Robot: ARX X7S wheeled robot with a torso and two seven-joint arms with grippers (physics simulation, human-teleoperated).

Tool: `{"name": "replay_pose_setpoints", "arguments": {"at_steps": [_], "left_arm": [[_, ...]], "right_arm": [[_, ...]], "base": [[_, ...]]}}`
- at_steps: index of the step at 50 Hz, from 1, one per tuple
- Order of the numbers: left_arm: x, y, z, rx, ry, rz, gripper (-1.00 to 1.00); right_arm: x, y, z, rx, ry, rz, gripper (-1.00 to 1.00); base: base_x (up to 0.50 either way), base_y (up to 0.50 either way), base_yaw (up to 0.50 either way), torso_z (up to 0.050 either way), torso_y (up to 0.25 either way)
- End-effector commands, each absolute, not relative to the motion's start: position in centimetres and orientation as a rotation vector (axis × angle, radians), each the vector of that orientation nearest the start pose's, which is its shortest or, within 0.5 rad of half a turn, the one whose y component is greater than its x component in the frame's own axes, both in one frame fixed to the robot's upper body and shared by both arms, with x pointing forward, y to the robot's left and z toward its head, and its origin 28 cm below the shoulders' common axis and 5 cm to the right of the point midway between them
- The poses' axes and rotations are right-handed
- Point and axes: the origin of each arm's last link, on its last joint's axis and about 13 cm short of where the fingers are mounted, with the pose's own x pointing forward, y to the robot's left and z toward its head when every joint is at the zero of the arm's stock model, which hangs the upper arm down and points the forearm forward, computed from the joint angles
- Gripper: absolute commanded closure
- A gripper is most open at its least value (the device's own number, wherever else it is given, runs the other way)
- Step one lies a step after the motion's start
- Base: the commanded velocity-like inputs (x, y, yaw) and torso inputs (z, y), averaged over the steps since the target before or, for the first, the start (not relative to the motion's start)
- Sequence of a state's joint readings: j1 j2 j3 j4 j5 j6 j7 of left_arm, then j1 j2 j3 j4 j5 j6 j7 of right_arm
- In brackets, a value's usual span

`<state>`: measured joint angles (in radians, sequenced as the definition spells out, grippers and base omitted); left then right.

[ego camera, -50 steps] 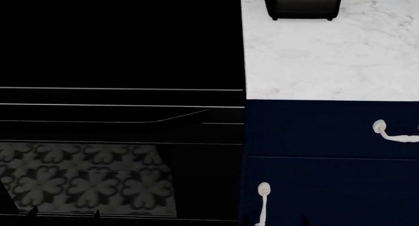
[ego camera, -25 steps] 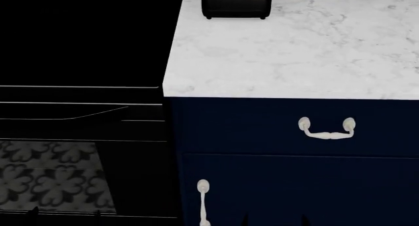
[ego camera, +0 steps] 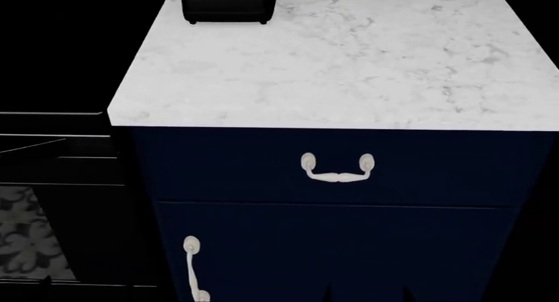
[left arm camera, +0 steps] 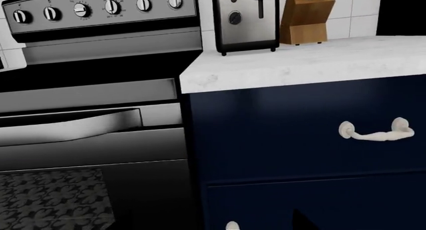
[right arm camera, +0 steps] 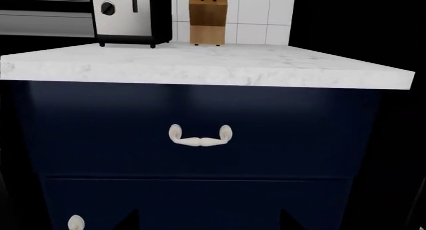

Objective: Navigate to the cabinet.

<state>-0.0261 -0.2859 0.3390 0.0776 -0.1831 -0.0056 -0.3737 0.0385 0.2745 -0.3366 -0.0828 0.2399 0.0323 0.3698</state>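
Note:
The cabinet is a narrow navy-blue unit under a white marble countertop, straight ahead in the head view. Its drawer has a cream swing handle and its door a long cream handle. My right gripper faces the cabinet front, open and holding nothing, with its dark fingertips low in the head view. My left gripper points at the seam between the oven and the cabinet. Both of its fingertips show, spread apart, at the bottom of the left wrist view.
A glossy black oven with floral-patterned glass adjoins the cabinet's left side, its knob panel above. A toaster and a wooden knife block stand at the back of the countertop. White tiles cover the wall behind.
The head view has swung right. The cabinet slid from the right edge to the middle, and most of the oven left the frame at the left.

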Motion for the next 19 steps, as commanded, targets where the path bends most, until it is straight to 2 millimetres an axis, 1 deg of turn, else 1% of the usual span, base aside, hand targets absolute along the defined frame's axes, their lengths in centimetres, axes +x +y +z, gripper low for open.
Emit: {"name": "replay_pose_setpoints", "arguments": {"at_steps": [1, 19], "left_arm": [[20.63, 20.44, 2.32, 0.089, -0.033, 0.027, -1.00], [20.61, 20.34, 2.39, 0.091, -0.031, 0.024, -1.00]], "right_arm": [[20.87, -9.20, 2.51, -0.038, -0.003, -0.025, -1.00], [20.90, -9.20, 2.51, -0.044, -0.003, -0.019, -1.00]], "base": [[-0.02, -0.50, 0.00, 0.000, 0.000], [-0.02, -0.50, 0.00, 0.000, 0.000]]}}
